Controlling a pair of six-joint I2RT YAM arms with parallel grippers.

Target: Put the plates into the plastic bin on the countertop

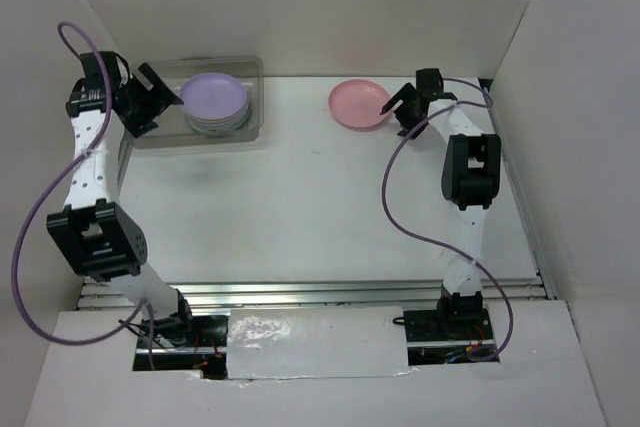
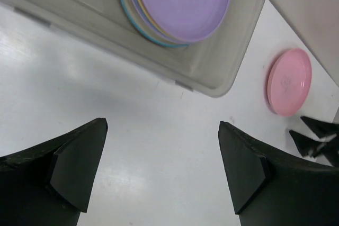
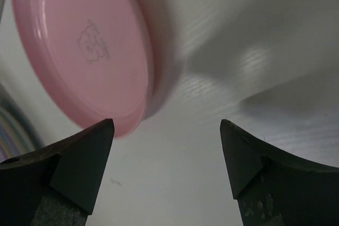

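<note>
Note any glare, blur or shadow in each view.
Top external: sharp, with glare on the shiny tape at the near edge. Left wrist: its fingers dark and soft-edged. Right wrist: pink plate slightly blurred, soft shadows on the table beside it.

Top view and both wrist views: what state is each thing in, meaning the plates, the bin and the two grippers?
Bin: upright on the countertop, holding a stack.
Stack of plates: inside the bin, purple one on top.
Pink plate: lying on the countertop, outside the bin, not gripped.
Left gripper: open, empty, beside the bin.
Right gripper: open, empty, next to the pink plate.
</note>
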